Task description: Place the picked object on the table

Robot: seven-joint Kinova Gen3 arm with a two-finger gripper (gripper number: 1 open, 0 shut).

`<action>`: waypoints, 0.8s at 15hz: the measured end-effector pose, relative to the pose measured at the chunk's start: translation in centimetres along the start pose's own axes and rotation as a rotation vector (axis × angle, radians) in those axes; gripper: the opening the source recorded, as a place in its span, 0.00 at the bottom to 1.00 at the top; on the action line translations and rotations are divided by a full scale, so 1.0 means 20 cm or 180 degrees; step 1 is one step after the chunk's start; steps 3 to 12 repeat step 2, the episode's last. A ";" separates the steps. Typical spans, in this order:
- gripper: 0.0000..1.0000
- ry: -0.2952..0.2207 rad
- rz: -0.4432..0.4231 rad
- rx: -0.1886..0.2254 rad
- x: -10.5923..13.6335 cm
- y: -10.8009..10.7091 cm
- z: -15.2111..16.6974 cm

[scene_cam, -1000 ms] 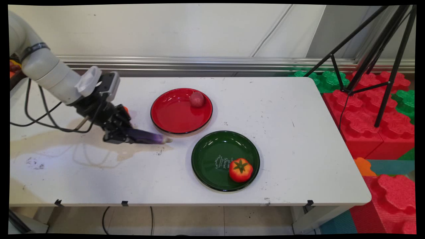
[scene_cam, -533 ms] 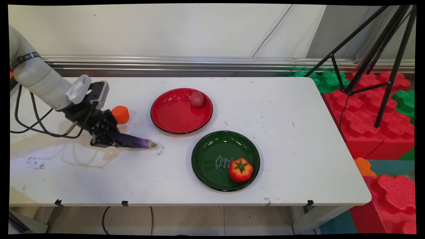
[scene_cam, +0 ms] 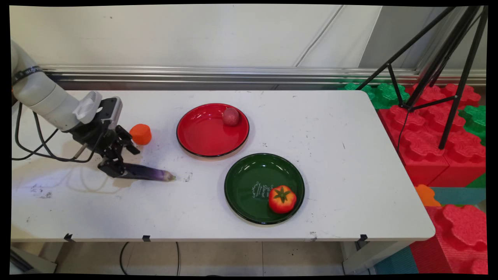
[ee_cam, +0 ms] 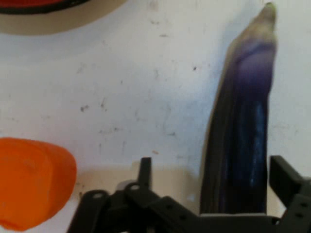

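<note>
A long purple eggplant (scene_cam: 146, 174) lies flat on the white table at the left, its pale tip pointing right. My gripper (scene_cam: 123, 161) stands open around its thick end. In the hand view the eggplant (ee_cam: 240, 131) lies between the fingers (ee_cam: 144, 167), close against the right one and apart from the left one. My gripper (ee_cam: 212, 165) is low over the table. An orange cup-shaped thing (scene_cam: 141, 134) stands just behind the gripper and shows as an orange shape (ee_cam: 34, 189) at the hand view's lower left.
A red plate (scene_cam: 202, 138) with a reddish ball (scene_cam: 230, 116) sits right of the orange thing. A green plate (scene_cam: 249, 179) holds a tomato (scene_cam: 282, 199). A black tripod (scene_cam: 439, 58) and red and green foam blocks (scene_cam: 428, 144) stand beyond the table's right edge.
The gripper carried the eggplant leftward and down, away from the red plate, uncovering the orange thing. Its fingers, shut on the eggplant before, now stand apart with the eggplant on the table.
</note>
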 end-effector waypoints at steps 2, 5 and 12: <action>1.00 0.0013 -0.0026 0.0014 -0.02 -0.01 -0.01; 1.00 0.0013 -0.0026 0.0014 -0.02 -0.01 -0.01; 1.00 0.0013 -0.0026 0.0014 -0.02 -0.01 -0.01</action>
